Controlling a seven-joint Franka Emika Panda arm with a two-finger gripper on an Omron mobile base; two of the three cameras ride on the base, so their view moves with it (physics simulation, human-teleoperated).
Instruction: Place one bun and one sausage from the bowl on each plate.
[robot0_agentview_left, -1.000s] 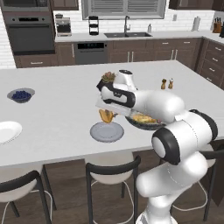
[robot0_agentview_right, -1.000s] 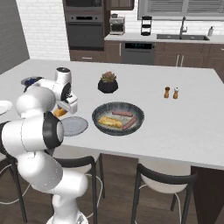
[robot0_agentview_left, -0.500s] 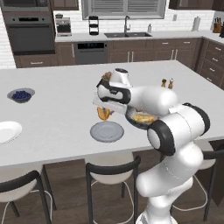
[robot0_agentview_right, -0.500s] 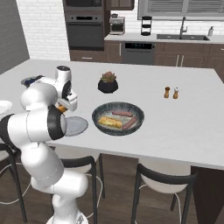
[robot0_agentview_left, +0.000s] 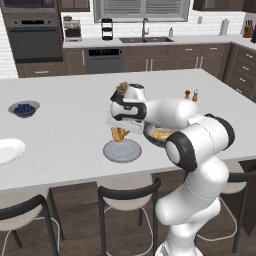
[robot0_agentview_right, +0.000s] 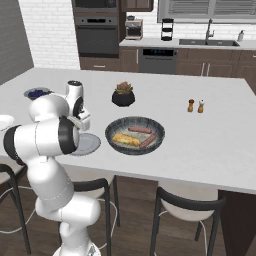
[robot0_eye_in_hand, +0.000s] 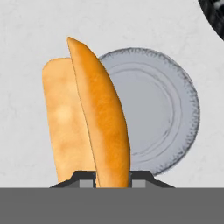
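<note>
My gripper (robot0_agentview_left: 119, 129) is shut on a golden bun (robot0_agentview_left: 118, 134) and holds it just above the grey plate (robot0_agentview_left: 123, 151). In the hand view the bun (robot0_eye_in_hand: 94, 118) hangs lengthwise from the gripper (robot0_eye_in_hand: 113, 180), over the left rim of the grey plate (robot0_eye_in_hand: 162, 113). The dark speckled bowl (robot0_agentview_right: 135, 135) stands right of that plate and holds another bun (robot0_agentview_right: 125, 140) and two sausages (robot0_agentview_right: 140, 130). A white plate (robot0_agentview_left: 7, 150) lies far to the left on the counter.
A small bowl of blueberries (robot0_agentview_left: 23, 108) sits at the counter's far left. A black pot with a succulent (robot0_agentview_right: 123, 95) stands behind the big bowl, and two shakers (robot0_agentview_right: 195, 105) to its right. Stools line the counter's near edge.
The gripper has carried the bun a little to the left and lower, closer over the grey plate. Its grip on the bun has held.
</note>
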